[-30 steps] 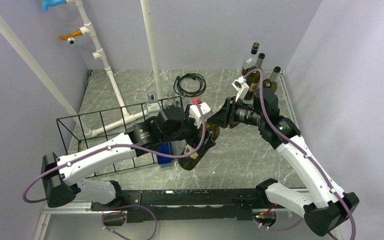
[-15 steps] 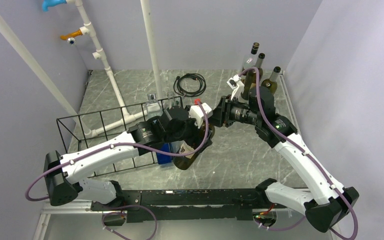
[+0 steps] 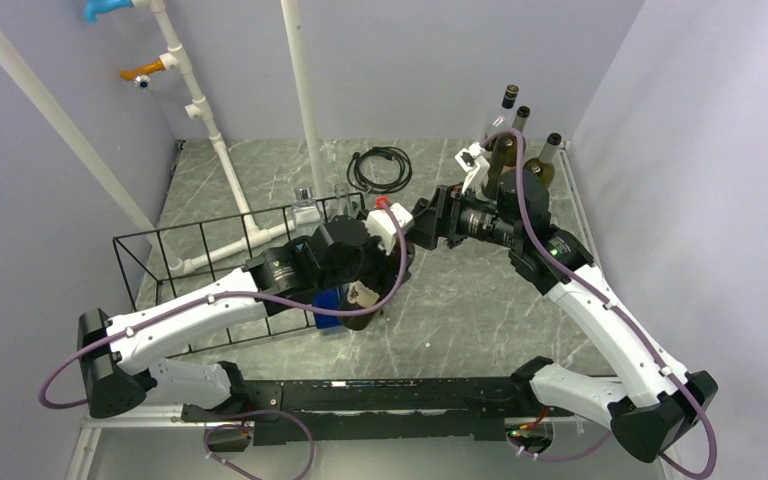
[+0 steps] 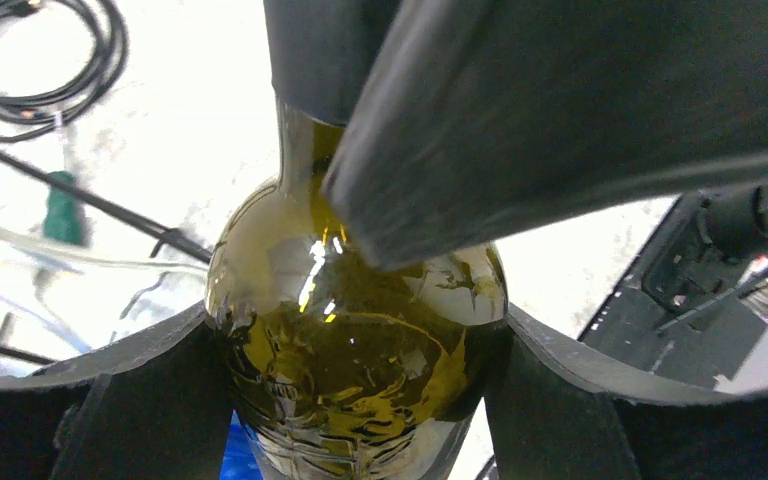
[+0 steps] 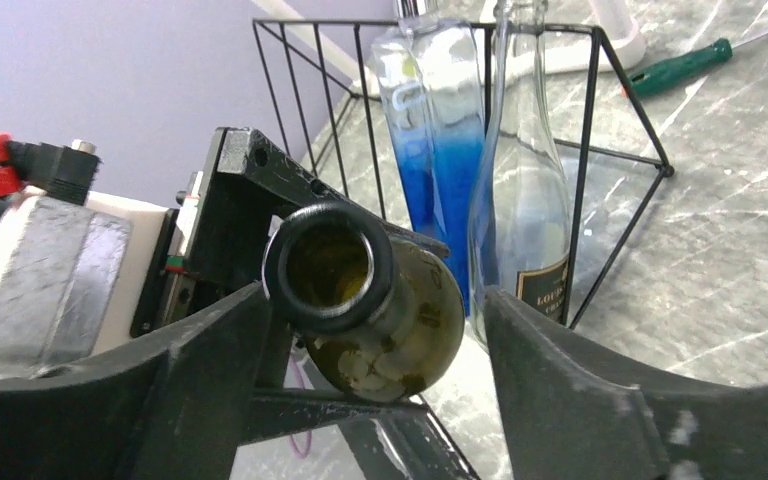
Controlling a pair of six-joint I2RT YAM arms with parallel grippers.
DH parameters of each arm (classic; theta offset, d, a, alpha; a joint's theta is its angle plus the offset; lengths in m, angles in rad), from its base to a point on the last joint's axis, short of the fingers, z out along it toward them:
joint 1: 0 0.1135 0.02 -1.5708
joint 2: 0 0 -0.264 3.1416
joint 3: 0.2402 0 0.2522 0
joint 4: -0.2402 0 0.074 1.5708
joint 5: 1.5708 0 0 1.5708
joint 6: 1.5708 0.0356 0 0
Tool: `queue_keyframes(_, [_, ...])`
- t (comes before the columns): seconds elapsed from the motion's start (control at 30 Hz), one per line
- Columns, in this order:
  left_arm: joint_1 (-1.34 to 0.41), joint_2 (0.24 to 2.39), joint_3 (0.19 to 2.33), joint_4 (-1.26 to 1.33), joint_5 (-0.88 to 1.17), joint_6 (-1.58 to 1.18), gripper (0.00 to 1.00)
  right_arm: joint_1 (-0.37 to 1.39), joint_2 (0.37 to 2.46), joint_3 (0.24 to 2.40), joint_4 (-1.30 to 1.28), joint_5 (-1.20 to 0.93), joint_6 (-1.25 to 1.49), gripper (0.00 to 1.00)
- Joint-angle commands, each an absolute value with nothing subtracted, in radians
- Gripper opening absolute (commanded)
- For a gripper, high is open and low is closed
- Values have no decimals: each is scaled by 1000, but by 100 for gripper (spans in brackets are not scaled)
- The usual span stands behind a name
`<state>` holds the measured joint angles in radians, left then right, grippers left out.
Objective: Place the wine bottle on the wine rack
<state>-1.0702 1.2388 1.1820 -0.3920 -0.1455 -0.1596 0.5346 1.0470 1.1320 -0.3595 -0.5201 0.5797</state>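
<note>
Your left tool [image 4: 357,335] is clenched on the wine bottle [image 3: 358,310]: in the left wrist view its two fingers [image 4: 110,410] press against either side of the olive-green glass body. The bottle hangs tilted above the desk [image 3: 480,300], with its base toward the near edge and its open mouth pointing up toward your right arm. From above, it sits at the right end of the wine rack [image 3: 200,223], just beside a blue bottle [image 5: 440,170] and a clear glass bottle [image 5: 520,220] that lie slanted inside the wire frame. You cannot tell from these views whether the held bottle touches the rack.

Your right tool [image 5: 375,300] is released. Its fingers are spread wide with the bottle's neck and mouth between them, and there is a clear gap on the right side.

Three more bottles [image 3: 508,130] stand in the far right corner. A coiled black cable [image 3: 380,165] lies beyond the rack, and a green-handled screwdriver [image 5: 675,68] lies on the desk behind it.
</note>
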Motion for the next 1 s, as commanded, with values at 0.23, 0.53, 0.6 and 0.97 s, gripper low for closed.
queue_keyframes(0.23, [-1068,1119,1166,-295,-322,-140,0,534,981,1194,-354,-290,613,96])
queue_keyframes(0.53, [-1068,1055,1135,-278,-509,-161,0,532,781,1075,-291,-69,619,100])
queue_keyframes(0.6, [-1068,1037,1122,-279,-607,-197,0,532,777,1080,-309,-47,613,100])
queue_keyframes(0.97, [-1067,947,1056,-287,-1161,-325,0,532,805,1073,-326,-59,627,100])
